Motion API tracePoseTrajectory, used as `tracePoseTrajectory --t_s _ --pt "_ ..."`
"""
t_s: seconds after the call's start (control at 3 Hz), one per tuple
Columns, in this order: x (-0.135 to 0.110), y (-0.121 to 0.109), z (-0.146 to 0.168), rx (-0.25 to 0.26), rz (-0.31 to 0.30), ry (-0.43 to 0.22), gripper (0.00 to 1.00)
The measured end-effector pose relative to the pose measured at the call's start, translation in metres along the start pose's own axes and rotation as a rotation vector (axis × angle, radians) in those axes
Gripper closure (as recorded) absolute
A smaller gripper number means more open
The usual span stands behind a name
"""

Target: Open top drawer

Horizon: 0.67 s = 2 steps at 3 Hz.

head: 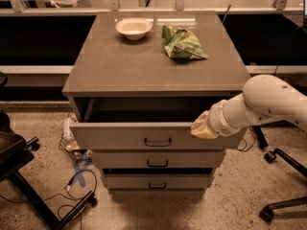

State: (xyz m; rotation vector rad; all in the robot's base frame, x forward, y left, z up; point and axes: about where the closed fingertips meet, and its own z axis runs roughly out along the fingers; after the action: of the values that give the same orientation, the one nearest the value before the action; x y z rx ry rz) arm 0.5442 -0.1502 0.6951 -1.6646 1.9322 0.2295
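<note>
**Camera view: top drawer stands pulled out, gripper at its right upper edge**

Camera view looks down on a grey-brown cabinet with 3 drawers. The top drawer (120, 137) is the uppermost and widest. It stands drawn partly out from under the counter (120, 66), and a dark gap shows behind its flat front. A small dark bar handle (158, 142) sits at the centre of that front.

The gripper (203, 127) is at the right end of the drawer's upper edge, right against the front panel. Whether it is clamped on the edge or merely resting there cannot be told. The white arm (268, 104) reaches in from the right side.

Below are the middle drawer (120, 158) and the bottom drawer (124, 180), both narrower, each with a similar handle.

On the counter, near the back, a pale bowl (134, 28) stands upright. Just to its right, not touching it, lies a crumpled green bag (180, 42).

On the speckled floor, cables (76, 186) and a blue tape cross (79, 171) lie left of the cabinet. A chair base (283, 205) stands at the right.
</note>
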Motion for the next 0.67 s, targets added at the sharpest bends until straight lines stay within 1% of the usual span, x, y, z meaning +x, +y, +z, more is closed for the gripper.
tracePoseTrajectory --t_s 0.33,0.67 --pt "-0.003 -0.001 -0.006 0.008 -0.039 0.006 0.53" --pt "-0.005 -0.020 -0.041 0.031 -0.078 0.080 0.76"
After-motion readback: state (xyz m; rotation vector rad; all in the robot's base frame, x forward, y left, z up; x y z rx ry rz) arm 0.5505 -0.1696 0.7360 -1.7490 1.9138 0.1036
